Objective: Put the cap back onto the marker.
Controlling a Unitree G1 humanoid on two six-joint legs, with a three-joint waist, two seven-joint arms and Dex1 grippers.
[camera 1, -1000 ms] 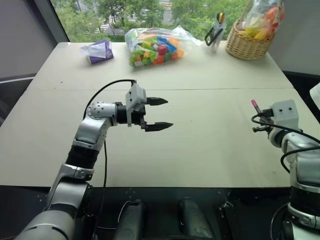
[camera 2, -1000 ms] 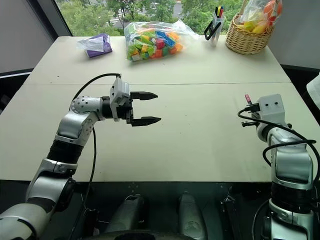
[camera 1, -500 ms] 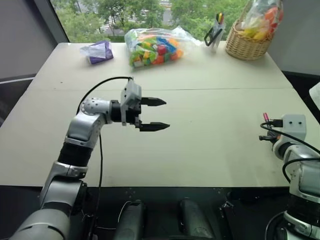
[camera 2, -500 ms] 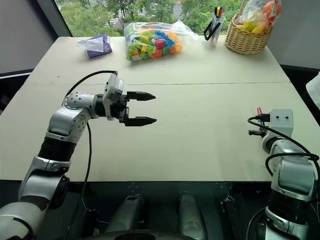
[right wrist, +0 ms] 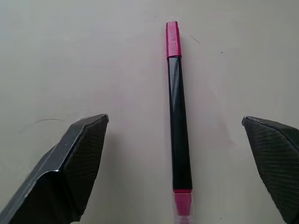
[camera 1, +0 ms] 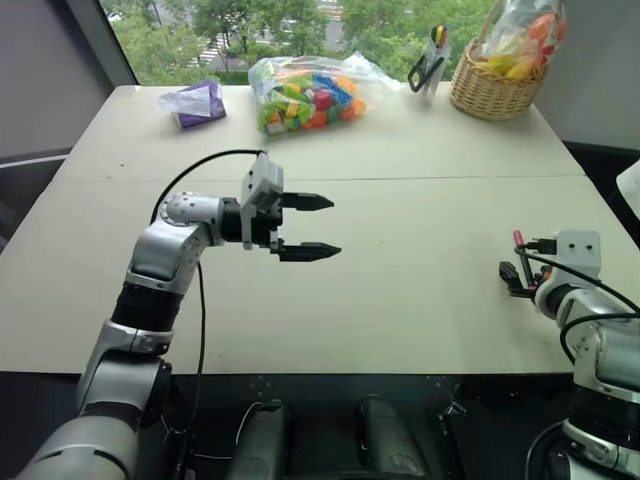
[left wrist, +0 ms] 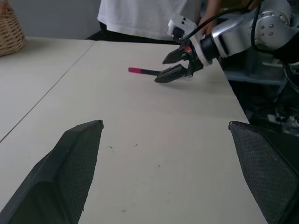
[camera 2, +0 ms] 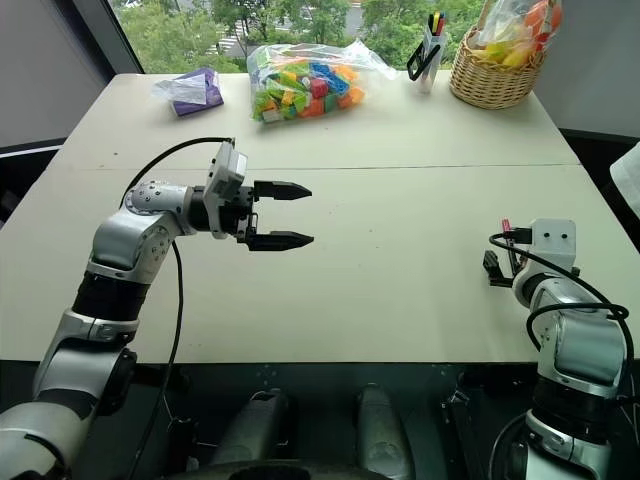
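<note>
Where right hand [right wrist: 175, 172] gripped before | marker [right wrist: 178, 126] released, lying on table [camera 1: 420, 200]

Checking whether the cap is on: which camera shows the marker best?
The right wrist view: the marker lies flat on the table, full length, pink cap on its far end. The left wrist view shows it small; the eye views, a sliver.

Pale beige table [camera 1: 420, 300], window [camera 1: 300, 25] behind with green trees, dark, perhaps grey, wall [camera 1: 40, 80]
</note>
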